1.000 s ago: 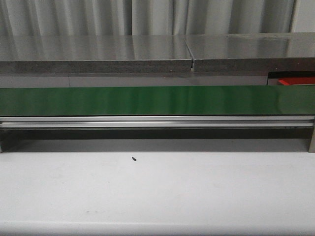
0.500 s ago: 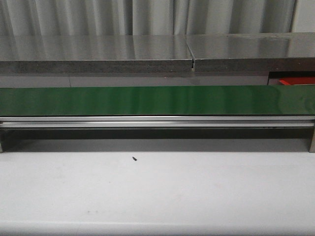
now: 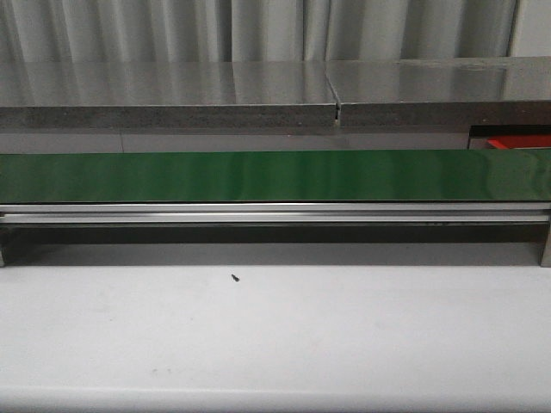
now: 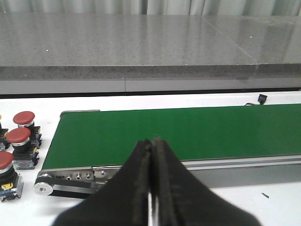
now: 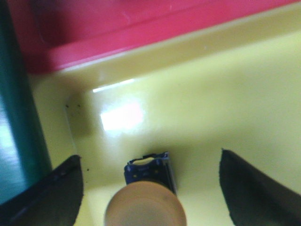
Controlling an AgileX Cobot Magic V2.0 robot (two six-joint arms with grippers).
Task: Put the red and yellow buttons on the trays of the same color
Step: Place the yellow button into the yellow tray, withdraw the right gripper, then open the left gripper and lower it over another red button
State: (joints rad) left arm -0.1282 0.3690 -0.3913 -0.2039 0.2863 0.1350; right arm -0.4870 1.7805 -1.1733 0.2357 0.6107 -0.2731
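Inside the yellow tray [image 5: 225, 108], the right hand [image 5: 150, 188] spreads wide around a yellow button [image 5: 146, 205]; left hand [image 4: 153, 188] pressed together.

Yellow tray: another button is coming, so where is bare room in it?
The yellow tray is bare from the yellow button up to the wall beside the red tray. It is crowded only at the button, between the open jaws.

My left hand [image 4: 151, 188]: matte black tapered fingers, rubbery ribbed inner pads (thin pale seam between). Right hand [image 5: 150, 188]: black fingers, blurred.
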